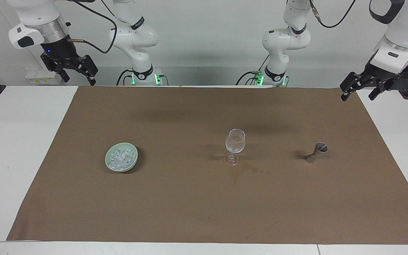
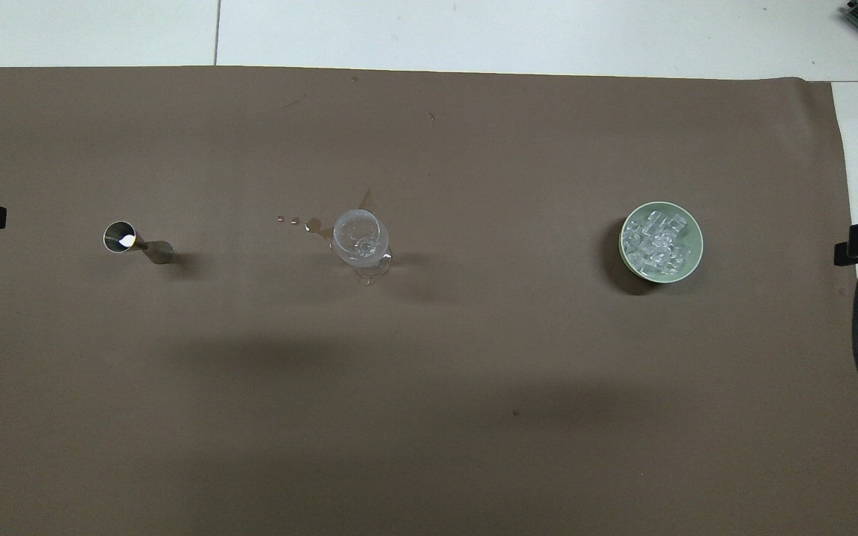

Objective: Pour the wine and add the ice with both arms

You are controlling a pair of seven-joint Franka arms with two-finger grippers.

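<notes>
Both grippers, left (image 1: 360, 92) and right (image 1: 77, 74), hung spread and empty over the table's ends while ice (image 1: 121, 159) filled the bowl (image 1: 109, 163), glass (image 1: 235, 141) and jigger (image 1: 315, 153) standing apart.

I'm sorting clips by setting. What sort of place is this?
Likely a robotics lab, staged as a drinks bench: two white arms at a table under a brown mat, with a clear stemmed glass, a small metal jigger and a pale green bowl of ice chunks.
</notes>
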